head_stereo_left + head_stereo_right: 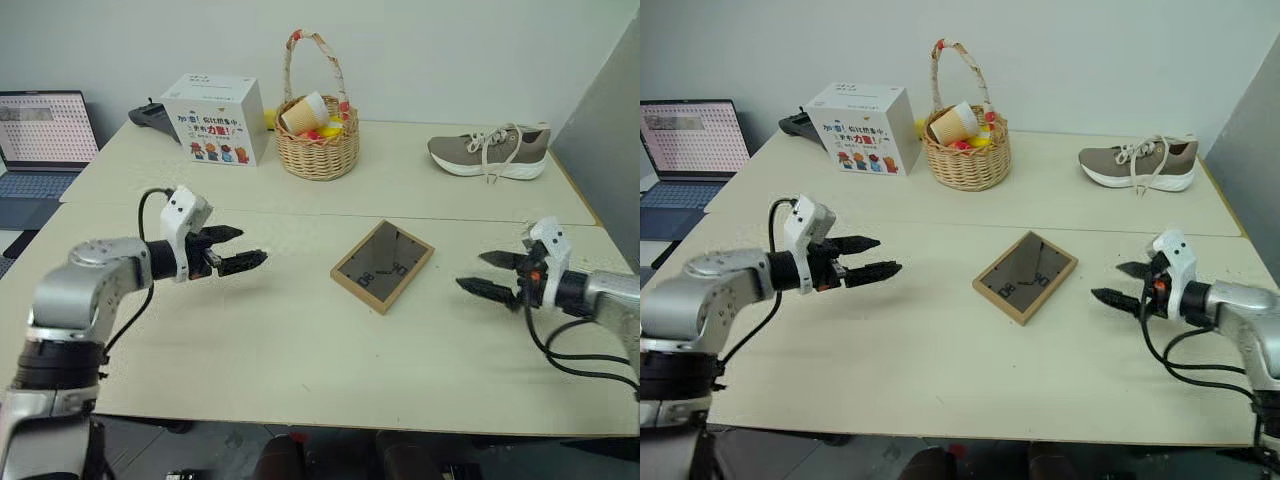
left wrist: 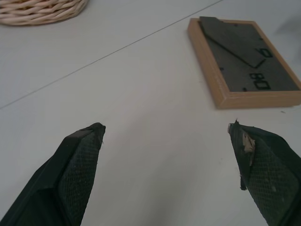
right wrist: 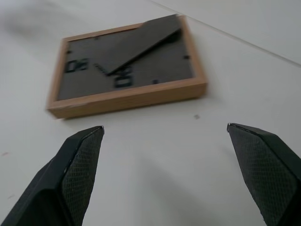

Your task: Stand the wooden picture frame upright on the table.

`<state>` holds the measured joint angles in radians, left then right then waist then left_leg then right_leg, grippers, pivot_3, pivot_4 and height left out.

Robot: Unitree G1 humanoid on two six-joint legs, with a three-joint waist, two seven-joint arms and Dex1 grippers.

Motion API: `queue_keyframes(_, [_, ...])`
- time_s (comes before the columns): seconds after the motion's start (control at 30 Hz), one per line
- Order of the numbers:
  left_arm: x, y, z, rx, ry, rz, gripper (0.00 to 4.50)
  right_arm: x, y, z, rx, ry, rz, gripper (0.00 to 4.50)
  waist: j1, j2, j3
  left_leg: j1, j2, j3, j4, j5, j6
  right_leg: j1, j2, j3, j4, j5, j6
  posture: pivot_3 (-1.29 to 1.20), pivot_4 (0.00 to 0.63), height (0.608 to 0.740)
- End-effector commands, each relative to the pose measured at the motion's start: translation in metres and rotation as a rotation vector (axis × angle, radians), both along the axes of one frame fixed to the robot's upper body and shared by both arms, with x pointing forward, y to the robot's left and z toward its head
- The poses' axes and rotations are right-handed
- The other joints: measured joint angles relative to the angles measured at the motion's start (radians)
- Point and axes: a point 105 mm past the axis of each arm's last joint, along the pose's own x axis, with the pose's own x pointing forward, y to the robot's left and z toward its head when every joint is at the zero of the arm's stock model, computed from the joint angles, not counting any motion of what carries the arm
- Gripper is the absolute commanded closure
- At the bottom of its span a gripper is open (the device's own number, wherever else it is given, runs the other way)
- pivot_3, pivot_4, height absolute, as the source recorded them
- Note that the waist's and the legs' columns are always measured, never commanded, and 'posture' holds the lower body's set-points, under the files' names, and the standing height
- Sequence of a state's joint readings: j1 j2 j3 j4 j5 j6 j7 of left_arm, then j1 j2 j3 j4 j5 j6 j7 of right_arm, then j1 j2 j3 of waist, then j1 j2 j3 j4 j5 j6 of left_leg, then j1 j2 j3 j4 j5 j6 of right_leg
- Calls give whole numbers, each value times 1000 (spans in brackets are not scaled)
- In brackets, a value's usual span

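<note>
The wooden picture frame (image 1: 383,265) lies flat on the table (image 1: 300,340), back side up, its dark stand flap (image 3: 141,42) folded against the dark centre. It rests near the table's middle, just in front of the seam between the two sections. My left gripper (image 1: 240,249) hovers open to the frame's left, a hand's width away, pointing toward it. On the frame's right my right gripper (image 1: 492,273) hangs open, also aimed at it. Both wrist views show the frame (image 2: 244,61) beyond spread fingertips (image 2: 80,155), with nothing between them.
A wicker basket (image 1: 317,140) holding a paper cup and small items stands at the back, with a white printed box (image 1: 214,120) to its left. A grey shoe (image 1: 490,152) lies back right. A laptop (image 1: 45,140) sits off the far left edge.
</note>
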<state>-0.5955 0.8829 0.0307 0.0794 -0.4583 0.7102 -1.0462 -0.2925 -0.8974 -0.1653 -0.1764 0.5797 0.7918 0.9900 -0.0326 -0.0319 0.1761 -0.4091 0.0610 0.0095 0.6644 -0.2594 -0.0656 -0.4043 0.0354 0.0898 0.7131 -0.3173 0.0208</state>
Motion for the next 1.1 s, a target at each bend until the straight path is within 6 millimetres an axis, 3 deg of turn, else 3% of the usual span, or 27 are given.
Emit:
queue_keyframes(0.03, [8,-6,14,41,-52,-73,0,-7,3,10,-12,-22,41,42,-2,0,0,0,0,0,0,0,0,0,0,0,0,0,0,0,150,740])
queue_keyframes(0.2, [19,-11,11,70,-75,-100,0,-5,5,10,-18,-39,10,42,-4,0,0,0,0,1,0,0,0,-1,1,2,0,0,0,0,150,740])
queue_keyframes(0.3, [31,-20,0,71,-88,-103,180,4,-7,2,-40,-67,-93,15,0,0,0,-1,1,0,0,0,0,-1,1,2,0,0,0,0,150,740])
queue_keyframes(0.37, [42,-29,-8,100,-113,-106,446,14,-10,0,-35,-93,-164,411,3,0,0,-2,1,0,2,0,0,-1,1,2,0,0,0,0,150,740])
queue_keyframes(0.6, [86,-69,-26,134,-209,-45,2158,45,4,-16,-97,-155,-260,2275,4,0,0,-8,0,-2,8,-1,2,-2,0,0,1,0,0,0,150,740])
queue_keyframes(0.7, [91,-83,-35,155,-217,-58,2828,56,15,-18,-73,-172,-290,3016,1,0,0,-8,0,-1,8,-1,2,-3,0,0,0,0,0,0,150,740])
queue_keyframes(0.8, [92,-108,-44,132,-190,-104,3282,68,26,-32,-105,-168,-308,3513,0,0,0,-8,0,0,8,-1,2,-4,0,0,1,0,0,0,150,740])
queue_keyframes(0.9, [91,-124,-48,108,-176,-141,4069,78,34,-38,-110,-177,-320,4437,1,0,0,-8,0,-1,9,-1,2,-4,0,0,2,0,0,0,150,740])
queue_keyframes(0.97, [86,-135,-54,112,-158,-185,4446,84,45,-39,-99,-180,-319,4500,1,0,0,-9,0,-1,9,-1,2,-4,0,0,2,0,0,0,150,740])
queue_keyframes(1.1, [77,-146,-64,115,-106,-256,4446,88,65,-43,-85,-179,-287,4500,-2,0,0,-8,0,-1,9,-1,2,-4,0,0,3,0,0,0,150,740])
